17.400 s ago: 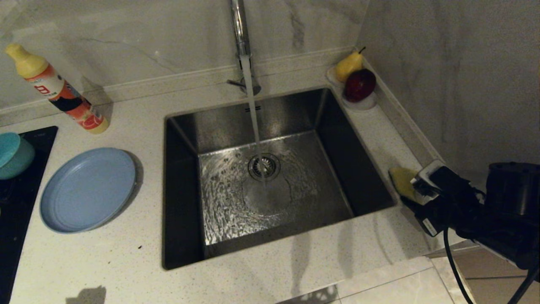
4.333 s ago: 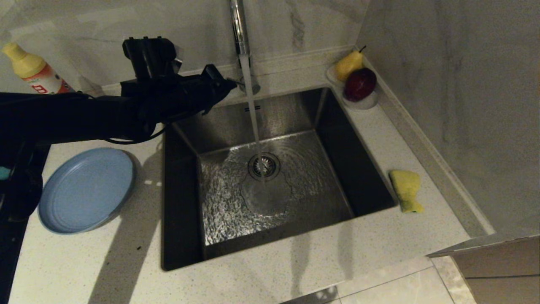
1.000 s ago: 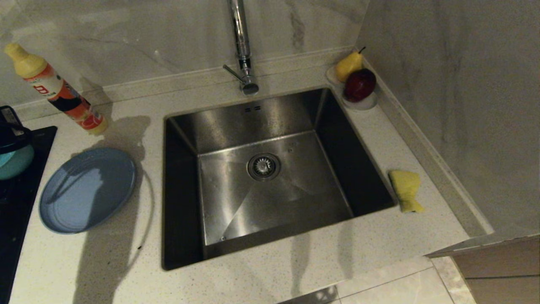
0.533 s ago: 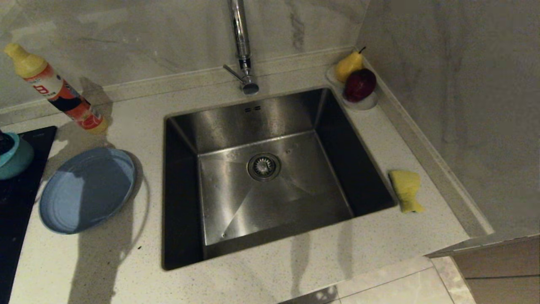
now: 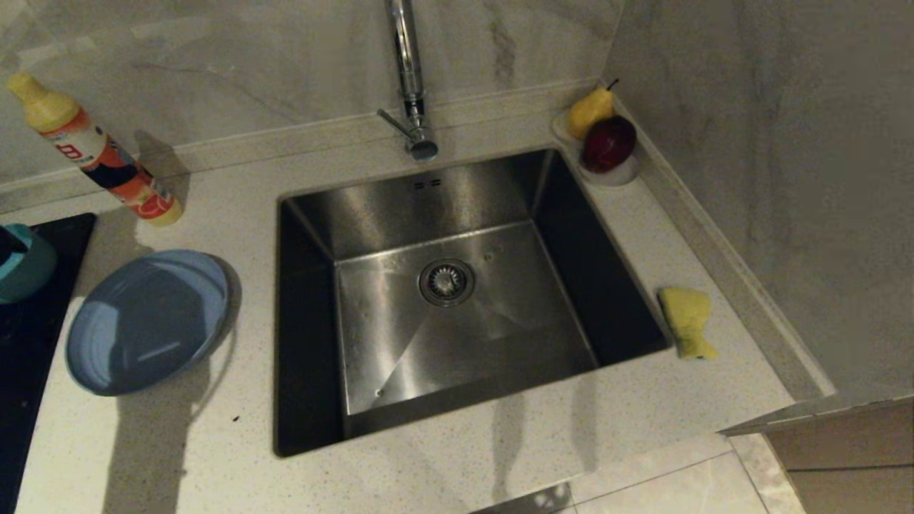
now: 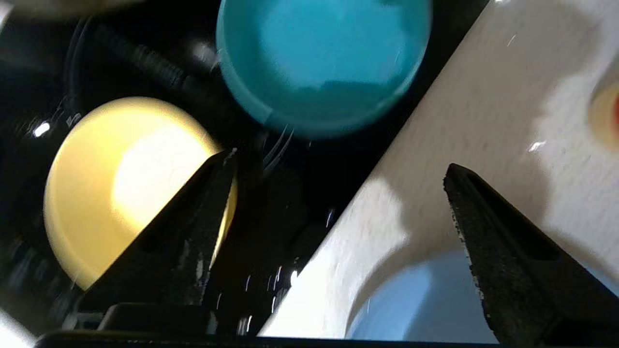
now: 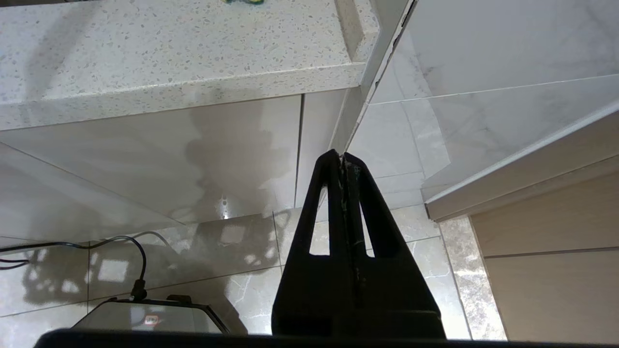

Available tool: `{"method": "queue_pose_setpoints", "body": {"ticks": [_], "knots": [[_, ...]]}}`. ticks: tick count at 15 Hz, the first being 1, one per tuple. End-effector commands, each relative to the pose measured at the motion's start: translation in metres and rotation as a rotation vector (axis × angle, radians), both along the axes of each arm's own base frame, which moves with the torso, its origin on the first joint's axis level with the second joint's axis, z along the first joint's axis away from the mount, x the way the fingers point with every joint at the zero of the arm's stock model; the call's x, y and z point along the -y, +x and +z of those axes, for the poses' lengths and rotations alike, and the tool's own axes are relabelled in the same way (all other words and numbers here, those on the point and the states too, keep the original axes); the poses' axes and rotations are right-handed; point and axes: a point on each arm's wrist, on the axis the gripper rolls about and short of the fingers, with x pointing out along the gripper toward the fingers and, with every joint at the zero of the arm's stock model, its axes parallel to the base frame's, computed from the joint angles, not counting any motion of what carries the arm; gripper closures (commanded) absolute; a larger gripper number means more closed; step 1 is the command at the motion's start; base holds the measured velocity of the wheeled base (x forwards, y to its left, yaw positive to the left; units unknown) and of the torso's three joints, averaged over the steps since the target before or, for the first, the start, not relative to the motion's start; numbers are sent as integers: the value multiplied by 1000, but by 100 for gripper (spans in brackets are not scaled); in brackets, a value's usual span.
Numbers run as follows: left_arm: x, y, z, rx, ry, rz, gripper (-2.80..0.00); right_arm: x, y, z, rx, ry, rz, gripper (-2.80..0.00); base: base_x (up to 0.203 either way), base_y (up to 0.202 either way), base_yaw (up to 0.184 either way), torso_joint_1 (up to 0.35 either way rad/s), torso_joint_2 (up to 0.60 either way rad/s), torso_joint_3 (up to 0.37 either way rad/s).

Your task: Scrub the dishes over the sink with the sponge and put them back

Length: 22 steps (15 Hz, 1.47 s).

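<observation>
left gripper (image 6: 338,169): your working hand; jaws stand wide apart and hold nothing. It hangs above the far-left end of the counter, over the line where the black hob (image 6: 300,212) meets the pale counter (image 6: 483,121).
key relation: the plate (image 6: 416,299) lies under the finger on the counter side; the yellow bowl (image 6: 121,183) lies under the other finger, on the hob; the teal bowl (image 6: 324,63) is ahead of both tips, also on the hob. Nothing sits between the fingers yet.
plate: round, so no long axis to line up with; it lies flat on the counter left of the sink (image 5: 443,300), well clear of the sink rim.
nearer arm: the left, for all three dishes.
right gripper (image 7: 344,159): parked low beside the cabinet front, fingers pressed together, empty.
sponge (image 5: 687,321): on the counter right of the sink, its long axis running near to far; that is the right arm's side.
edges: bottle (image 5: 93,157) stands just beyond the plate; keep your lift off it.
open room: sink basin is bare and the tap (image 5: 408,78) runs no water; judge the path from plate to sink unobstructed.
</observation>
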Motion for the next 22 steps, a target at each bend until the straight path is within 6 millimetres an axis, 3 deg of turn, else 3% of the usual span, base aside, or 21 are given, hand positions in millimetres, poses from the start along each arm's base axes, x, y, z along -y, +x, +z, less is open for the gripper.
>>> {"method": "queue_pose_setpoints", "body": {"ticks": [1,6,14,22], "knots": [[-23,10,-14,-17,-18,-2,-280,0,0,0,2,-1,1,0,0,0,0,0,0,0],[-37,5,-44,-91,-84,-11,-280,0,0,0,2,-1,1,0,0,0,0,0,0,0],[-40,7,-54,-91,-133,-49,-280,0,0,0,2,-1,1,0,0,0,0,0,0,0],[-46,10,-76,-162,-218,-40,-280,0,0,0,2,-1,1,0,0,0,0,0,0,0]]}}
